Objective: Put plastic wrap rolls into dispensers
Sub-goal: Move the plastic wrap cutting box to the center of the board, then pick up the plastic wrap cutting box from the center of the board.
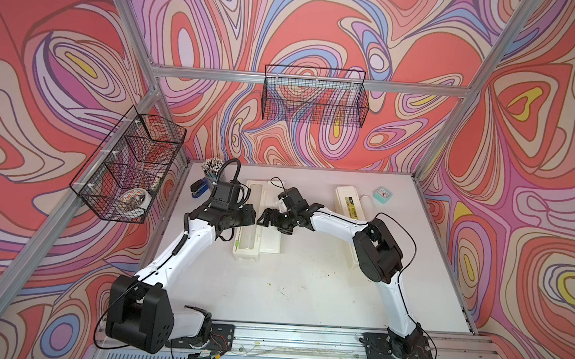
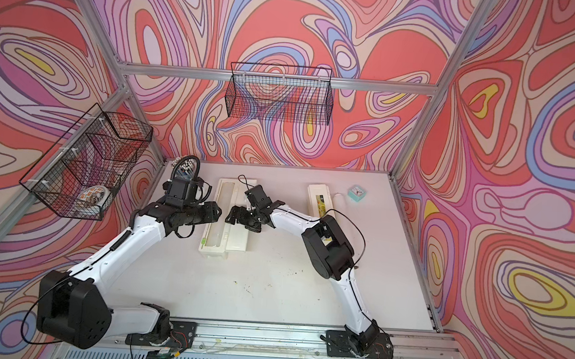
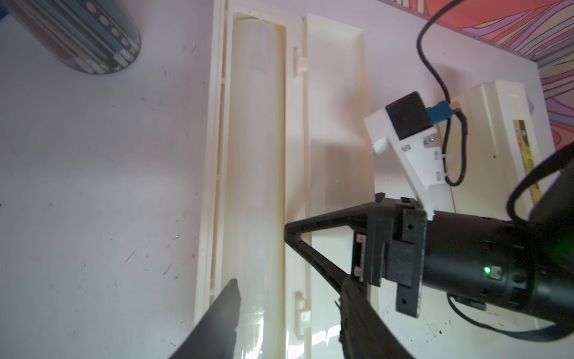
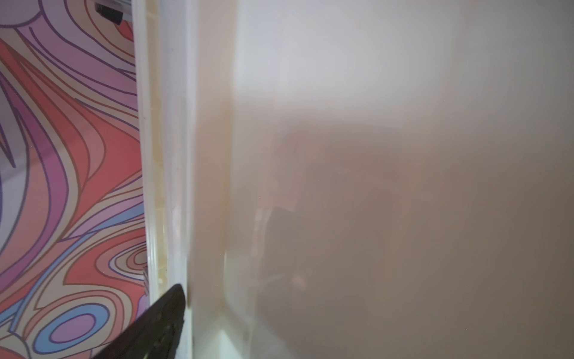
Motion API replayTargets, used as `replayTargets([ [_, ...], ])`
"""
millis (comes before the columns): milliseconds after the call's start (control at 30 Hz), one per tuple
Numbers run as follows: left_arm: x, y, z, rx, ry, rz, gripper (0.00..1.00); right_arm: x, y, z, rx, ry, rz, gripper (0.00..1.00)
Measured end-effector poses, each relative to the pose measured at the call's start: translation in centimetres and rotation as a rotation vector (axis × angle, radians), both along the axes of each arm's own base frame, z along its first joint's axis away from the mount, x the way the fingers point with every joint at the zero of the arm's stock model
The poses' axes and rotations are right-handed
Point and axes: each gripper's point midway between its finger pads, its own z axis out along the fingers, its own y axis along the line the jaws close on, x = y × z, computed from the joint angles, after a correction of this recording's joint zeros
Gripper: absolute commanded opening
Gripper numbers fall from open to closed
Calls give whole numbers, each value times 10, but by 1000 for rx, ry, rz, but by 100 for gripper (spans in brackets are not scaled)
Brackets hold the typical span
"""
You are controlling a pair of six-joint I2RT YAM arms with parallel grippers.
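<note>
Cream dispenser [image 1: 245, 254] lies open, roll [image 3: 257, 155] inside. Your left gripper [image 3: 289, 292] hangs above roll, jaws spread. Right gripper [image 1: 265, 218] at lid [image 1: 271, 245]: grip unclear.

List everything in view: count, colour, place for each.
open dispenser: 1, cream, mid-table.
shut dispenser: 1, cream, yellow label, to its right.
rolls: 2, translucent white; one in the open dispenser, one beside the shut dispenser, only its end showing.
clock: 1, teal, far right corner.
pencil cup: 1, multicoloured, far left corner.
stapler: 1, blue, beside the cup.
baskets: 2, black wire; one on the left wall, one on the back wall.
bowl: 1, patterned, in the left basket.
table: 1, white.
left gripper: black, open, over the open dispenser.
right gripper: black, open, over its lid.
</note>
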Motion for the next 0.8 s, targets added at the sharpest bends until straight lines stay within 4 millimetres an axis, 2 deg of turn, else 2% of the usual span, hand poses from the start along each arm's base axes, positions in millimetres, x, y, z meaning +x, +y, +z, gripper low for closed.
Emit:
replayTargets([
  [67,2,-2,9,-7,-19,-9,54,4,-7,5,-46,-39,-1,98],
  [167,6,-6,21,-25,-42,-24,54,4,-28,17,-152,-90,-6,98],
  [267,13,-15,34,-45,-66,-46,53,-1,-57,42,-265,-144,-21,98],
  [433,25,-50,44,-58,-107,-135,53,-6,-116,113,-405,-306,-83,98],
  [467,26,-59,44,-60,-115,-158,53,-4,-128,124,-419,-334,-100,98],
  [567,27,-82,39,-62,-125,-215,53,14,-181,153,-473,-399,-191,98],
  [667,30,-97,35,-66,-127,-246,53,42,-238,154,-549,-398,-283,98],
  [800,37,-107,38,-69,-148,-261,53,64,-293,122,-651,-332,-330,98],
])
